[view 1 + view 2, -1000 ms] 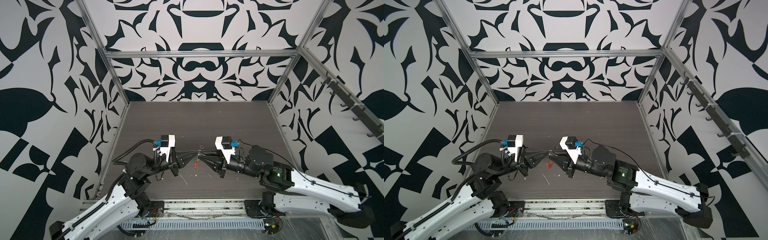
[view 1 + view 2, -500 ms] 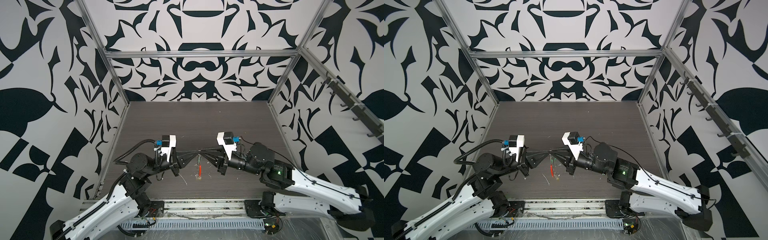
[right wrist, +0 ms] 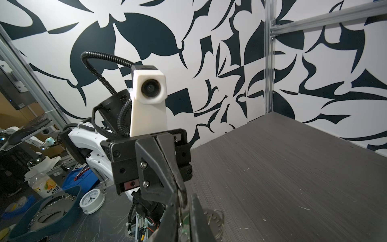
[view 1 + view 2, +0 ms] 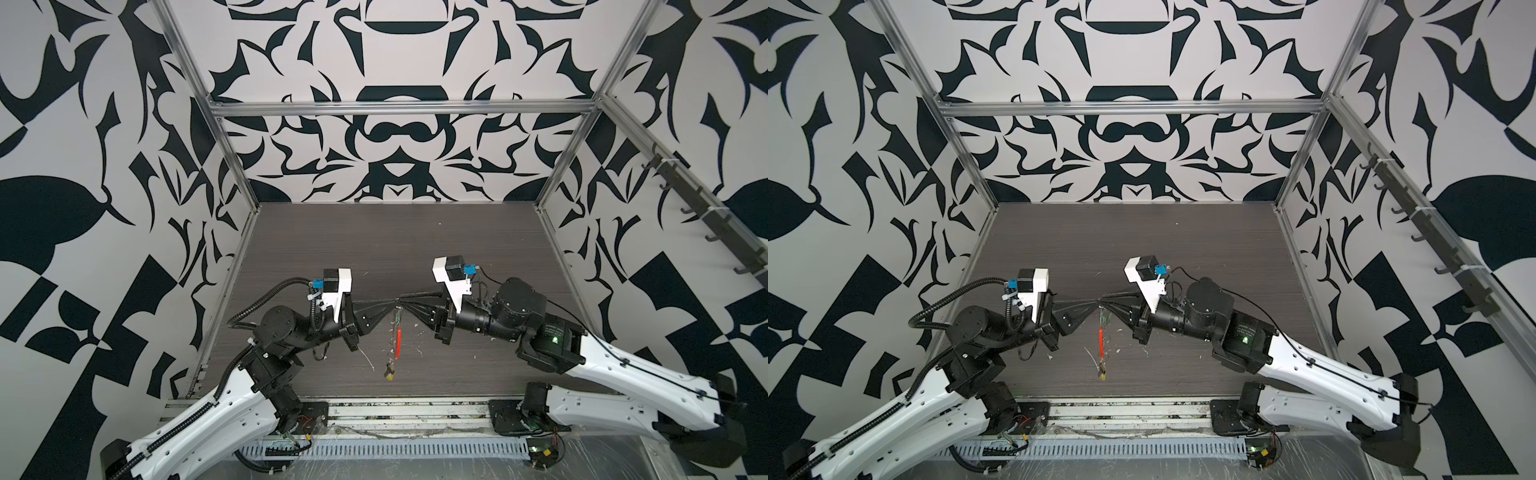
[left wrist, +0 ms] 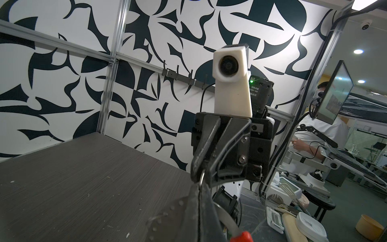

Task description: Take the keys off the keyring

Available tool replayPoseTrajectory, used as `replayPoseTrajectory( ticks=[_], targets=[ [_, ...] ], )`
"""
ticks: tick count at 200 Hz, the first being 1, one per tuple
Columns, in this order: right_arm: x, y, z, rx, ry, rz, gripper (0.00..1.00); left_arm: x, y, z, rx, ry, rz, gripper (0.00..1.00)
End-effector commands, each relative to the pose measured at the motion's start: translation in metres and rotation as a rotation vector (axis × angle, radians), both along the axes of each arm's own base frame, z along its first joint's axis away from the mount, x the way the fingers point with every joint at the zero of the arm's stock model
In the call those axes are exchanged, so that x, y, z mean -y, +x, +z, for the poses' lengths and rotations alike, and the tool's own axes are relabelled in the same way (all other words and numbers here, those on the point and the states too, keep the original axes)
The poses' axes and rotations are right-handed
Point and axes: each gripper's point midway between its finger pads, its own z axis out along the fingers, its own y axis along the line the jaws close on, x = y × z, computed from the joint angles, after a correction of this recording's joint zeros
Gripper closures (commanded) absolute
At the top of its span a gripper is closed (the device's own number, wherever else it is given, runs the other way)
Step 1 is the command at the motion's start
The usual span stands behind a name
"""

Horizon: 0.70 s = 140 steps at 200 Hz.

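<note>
Both grippers meet tip to tip above the front middle of the table. My left gripper (image 4: 392,302) (image 4: 1096,306) (image 5: 201,186) is shut on the top of the keyring (image 4: 394,328). The thin grey hoop hangs edge-on below the tips, and its red sleeve (image 4: 398,338) (image 4: 1100,340) (image 5: 240,236) shows on one arc. A key with a yellow tag (image 4: 389,374) (image 4: 1102,374) dangles at the hoop's lowest point. My right gripper (image 4: 402,298) (image 4: 1103,302) (image 3: 185,206) is closed narrowly on the green-tagged key (image 3: 184,224) (image 4: 1105,319) just under the left jaws.
The dark wood tabletop (image 4: 374,241) has small white scraps (image 4: 370,361) near the hanging ring. A rail of hooks (image 4: 706,208) runs along the right wall. Aluminium frame posts stand at the back corners. Clutter lies beyond the table's front edge in the wrist views.
Both grippers have stayed at about the same height. The keyring has swung down from beside the tips and hangs straight below them. The right jaws have narrowed onto the green-tagged key.
</note>
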Motion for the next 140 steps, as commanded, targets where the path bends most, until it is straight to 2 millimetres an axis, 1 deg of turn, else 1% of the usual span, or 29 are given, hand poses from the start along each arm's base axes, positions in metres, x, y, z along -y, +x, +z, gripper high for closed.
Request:
replayPoseTrajectory(
  ticks=[1,12,29,51,120,140],
  targets=[
    [0.004,-0.003,0.024,0.011,0.067,0.015,0.86,-0.004,-0.001,0.005,0.031,-0.036,0.012,1.0],
    [0.003,-0.002,0.021,0.004,0.061,0.012,0.89,-0.004,-0.001,0.005,0.03,-0.035,0.012,1.0],
    [0.003,-0.002,0.019,0.0,0.059,0.009,0.95,-0.004,-0.001,0.005,0.028,-0.034,0.014,1.0],
    [0.005,-0.001,0.02,0.002,0.065,0.002,1.0,-0.004,0.0,0.004,0.024,-0.031,0.014,1.0],
    [0.008,0.006,0.014,-0.023,0.044,-0.018,1.0,-0.003,0.004,0.0,-0.009,-0.016,0.026,1.0],
    [0.01,0.009,0.01,-0.043,0.038,-0.014,1.0,-0.002,0.005,-0.003,-0.022,-0.002,0.029,0.83]
  ],
)
